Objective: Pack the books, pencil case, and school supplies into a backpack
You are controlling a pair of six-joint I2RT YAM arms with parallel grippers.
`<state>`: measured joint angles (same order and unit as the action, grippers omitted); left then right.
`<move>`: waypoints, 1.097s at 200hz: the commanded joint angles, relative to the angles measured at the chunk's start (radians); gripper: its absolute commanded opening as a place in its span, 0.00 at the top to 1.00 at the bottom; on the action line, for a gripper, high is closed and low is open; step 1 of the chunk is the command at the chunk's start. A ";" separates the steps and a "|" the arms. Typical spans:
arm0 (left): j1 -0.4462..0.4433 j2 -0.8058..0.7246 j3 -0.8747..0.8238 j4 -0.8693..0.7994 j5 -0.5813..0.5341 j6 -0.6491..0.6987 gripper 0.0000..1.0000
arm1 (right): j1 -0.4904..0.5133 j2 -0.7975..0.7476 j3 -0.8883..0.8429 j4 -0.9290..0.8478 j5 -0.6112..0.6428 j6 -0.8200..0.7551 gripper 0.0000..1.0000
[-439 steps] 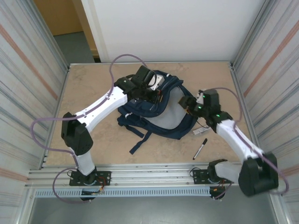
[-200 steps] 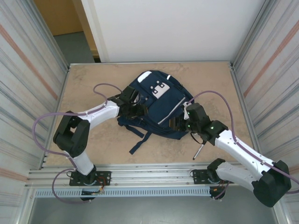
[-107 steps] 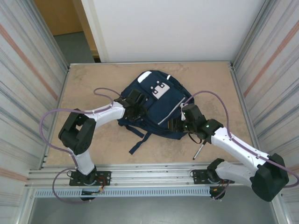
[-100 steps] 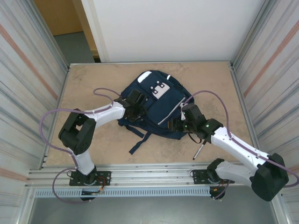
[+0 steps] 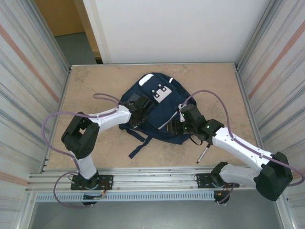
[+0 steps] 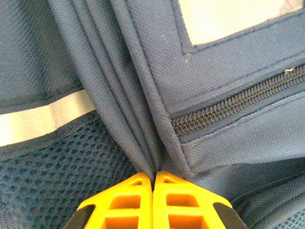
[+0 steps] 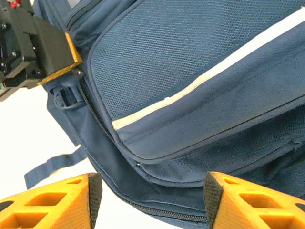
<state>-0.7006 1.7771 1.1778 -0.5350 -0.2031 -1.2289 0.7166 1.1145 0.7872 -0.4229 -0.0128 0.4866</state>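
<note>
Backpack [image 5: 167, 109] lies seemingly zipped, left gripper [image 6: 153, 179] pinching its fabric.

we see the left gripper [image 6: 153, 179] pinched tight on a fold of the backpack [image 6: 224, 71], a zipper [image 6: 238, 102] on the right, a light stripe [image 6: 43, 119] on the left.

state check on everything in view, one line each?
Large navy-blue fabric backpack: lying flat on the beige table, front up; visible pocket zip closed.
Left gripper: shut on a fold of backpack fabric.
Right gripper: open, at the backpack's edge.
Black marker pen: lying loose on the table, unpacked.
</note>
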 commanded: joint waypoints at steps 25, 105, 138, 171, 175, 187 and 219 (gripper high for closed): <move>0.002 -0.071 -0.012 -0.042 0.012 -0.006 1.00 | 0.053 0.021 0.044 -0.005 0.004 0.031 0.40; -0.041 -0.251 -0.163 0.227 0.096 0.006 1.00 | 0.052 0.283 0.161 0.075 -0.257 0.355 0.40; -0.039 -0.283 -0.217 0.392 0.182 0.077 1.00 | 0.014 0.368 0.144 0.149 -0.462 0.638 0.49; -0.040 -0.310 -0.249 0.447 0.206 0.089 1.00 | 0.078 0.394 0.100 0.237 -0.385 0.934 0.51; -0.040 -0.315 -0.254 0.454 0.208 0.089 1.00 | 0.083 0.395 0.098 0.253 -0.372 0.953 0.51; -0.040 -0.329 -0.271 0.461 0.212 0.088 1.00 | 0.098 0.387 0.106 0.253 -0.288 0.982 0.54; -0.041 -0.365 -0.307 0.444 0.222 0.109 1.00 | 0.073 0.369 0.139 0.191 -0.125 0.965 0.60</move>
<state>-0.7326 1.4780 0.8902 -0.1501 -0.0277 -1.1687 0.8139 1.4975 0.8955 -0.2058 -0.2737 1.3834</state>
